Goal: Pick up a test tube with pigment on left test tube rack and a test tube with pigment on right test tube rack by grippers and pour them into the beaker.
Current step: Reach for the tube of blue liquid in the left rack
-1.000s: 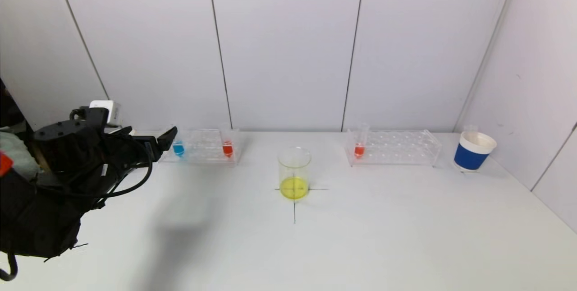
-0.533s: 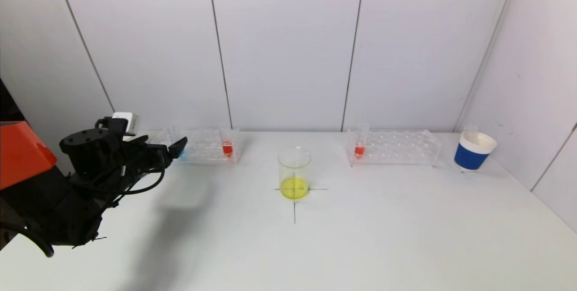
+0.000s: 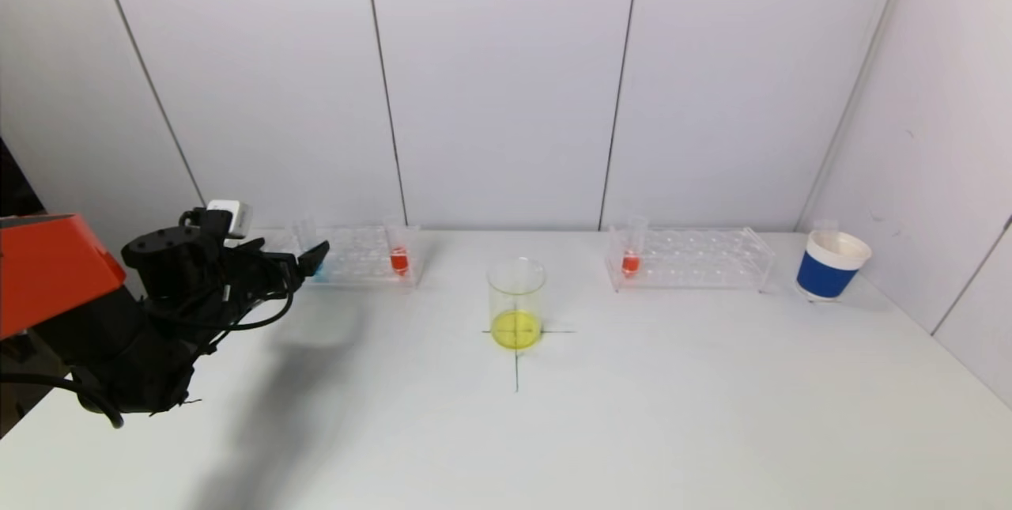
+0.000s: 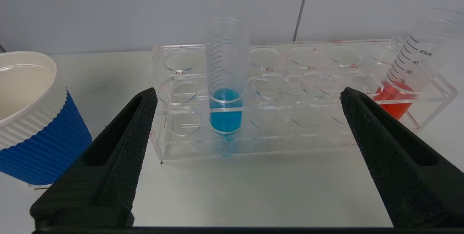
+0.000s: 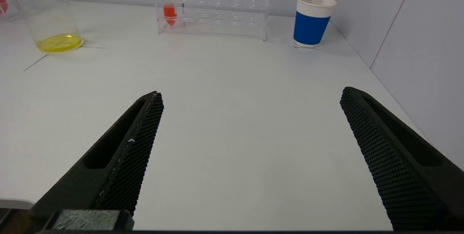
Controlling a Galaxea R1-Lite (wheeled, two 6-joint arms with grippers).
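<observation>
Fingers (image 4: 127, 147) of left gripper (image 4: 246, 136) spread wide before upright blue tube (image 4: 226, 78).

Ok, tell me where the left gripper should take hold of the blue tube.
Probably the clear wall of the blue tube above the left rack. It stands upright there, so the open left gripper should come level from the front, one finger each side.

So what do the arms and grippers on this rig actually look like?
The left arm is black, with loose black cables looping along it, an orange housing segment and a small white block on the wrist. The left gripper has two long, tapering black fingers with grainy pads. The right gripper matches, its fingers faced with a fine mesh texture.
</observation>
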